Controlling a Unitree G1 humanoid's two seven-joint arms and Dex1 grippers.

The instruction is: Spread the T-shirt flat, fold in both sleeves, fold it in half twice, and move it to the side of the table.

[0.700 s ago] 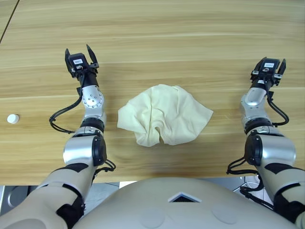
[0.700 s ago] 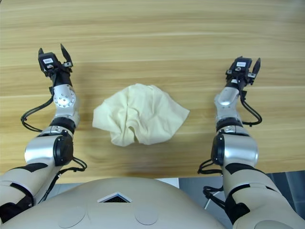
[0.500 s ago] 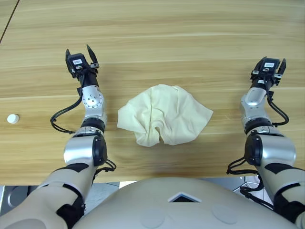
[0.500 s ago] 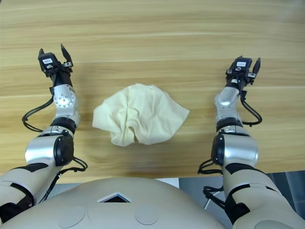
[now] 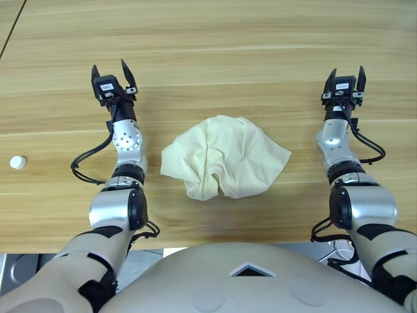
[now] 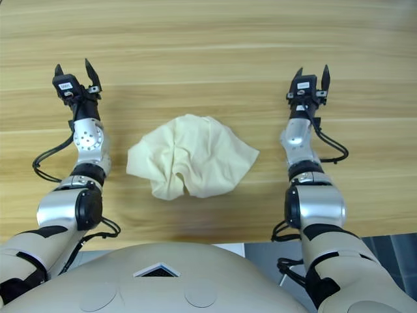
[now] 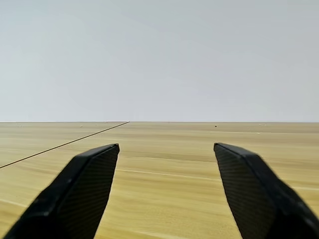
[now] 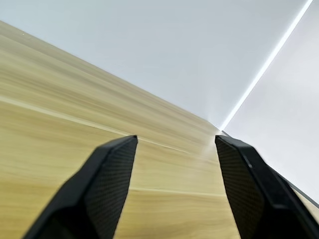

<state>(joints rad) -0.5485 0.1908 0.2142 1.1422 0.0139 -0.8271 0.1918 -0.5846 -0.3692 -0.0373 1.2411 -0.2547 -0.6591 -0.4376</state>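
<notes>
Two grippers, both with jaws spread wide and nothing in them, and that's the whole story for now. The T-shirt (image 5: 225, 156) sits in a crumpled heap on the table (image 5: 260, 39), closer to the near edge than the far one and roughly midway between the two arms.

The left gripper (image 5: 109, 66) and right gripper (image 5: 346, 70) are both out past the shirt, pointing toward the far edge. So the cloth lies behind and inward of each set of jaws, not in front of them, and each wrist view looks out over bare wood between the fingers (image 7: 84, 189).

The heap is a bit wider along the near edge than it's deep, with a corner poking out toward the right arm. Honestly neither arm looks clearly nearer. My guess is both have to pull back and swing inward before they can pinch an edge and spread it.
</notes>
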